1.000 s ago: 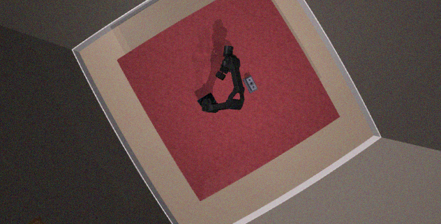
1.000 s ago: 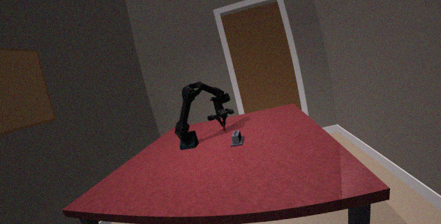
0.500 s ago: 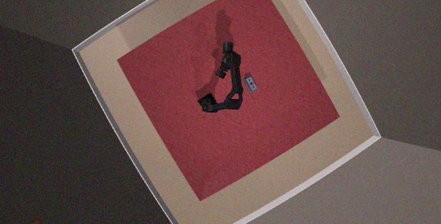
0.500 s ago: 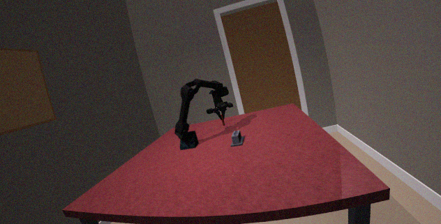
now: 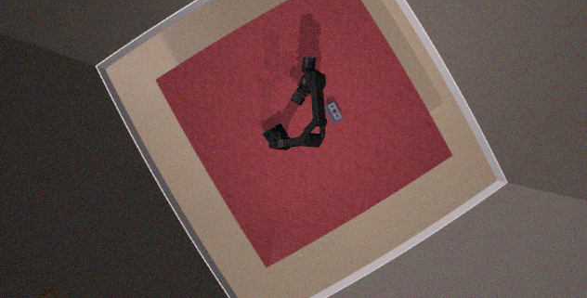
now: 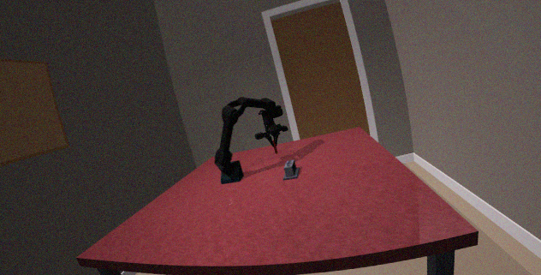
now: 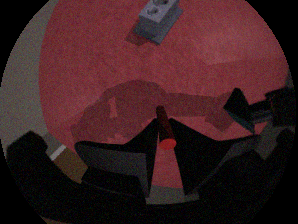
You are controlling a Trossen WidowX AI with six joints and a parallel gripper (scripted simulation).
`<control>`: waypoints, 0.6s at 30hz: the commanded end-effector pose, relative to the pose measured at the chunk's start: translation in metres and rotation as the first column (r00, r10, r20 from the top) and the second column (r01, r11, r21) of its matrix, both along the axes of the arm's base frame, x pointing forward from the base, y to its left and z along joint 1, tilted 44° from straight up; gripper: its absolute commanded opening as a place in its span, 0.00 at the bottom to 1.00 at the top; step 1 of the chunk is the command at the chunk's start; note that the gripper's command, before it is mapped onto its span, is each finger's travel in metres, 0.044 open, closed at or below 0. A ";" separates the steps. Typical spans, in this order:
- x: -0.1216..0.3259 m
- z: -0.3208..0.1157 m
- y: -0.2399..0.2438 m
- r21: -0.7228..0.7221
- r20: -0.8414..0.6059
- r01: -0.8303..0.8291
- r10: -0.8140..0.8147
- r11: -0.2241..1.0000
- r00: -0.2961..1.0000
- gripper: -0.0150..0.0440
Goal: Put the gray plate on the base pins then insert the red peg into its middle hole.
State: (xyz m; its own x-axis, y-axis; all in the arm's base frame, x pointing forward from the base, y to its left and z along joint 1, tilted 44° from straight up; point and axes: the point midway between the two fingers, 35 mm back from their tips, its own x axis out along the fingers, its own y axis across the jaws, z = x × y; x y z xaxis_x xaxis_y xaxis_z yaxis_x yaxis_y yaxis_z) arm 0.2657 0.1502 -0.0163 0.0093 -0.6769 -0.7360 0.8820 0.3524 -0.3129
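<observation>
The gray plate [image 5: 332, 109] [image 6: 288, 170] [image 7: 157, 15] is a block with round holes in its top. It sits on the wider, darker base [image 6: 291, 176] [image 7: 172, 23] and looks flat; any gap under it is too small to tell. The wrist view cuts off its far end. My gripper [image 6: 274, 141] [image 7: 162, 121] is shut on the red peg [image 6: 276, 148] [image 7: 167, 139]. The peg hangs below the fingertips, above the table and to the side of the plate, touching neither. In the top view the arm hides the fingertips and the peg.
The black arm [image 5: 319, 102] [image 6: 228, 130] bends over the red table [image 5: 297, 209] [image 6: 257, 227], with its upper links close to the plate's side in the top view. The arm's foot [image 6: 231, 173] stands left of the base in the exterior view. Arm shadows fall across the table.
</observation>
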 end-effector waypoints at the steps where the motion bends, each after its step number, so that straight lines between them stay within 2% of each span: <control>1: 0.009 0.010 -0.005 0.007 0.006 -0.004 0.004 1.000 1.000 0.25; 18: 0.039 0.040 -0.033 0.013 0.008 -0.006 0.006 1.000 1.000 0.25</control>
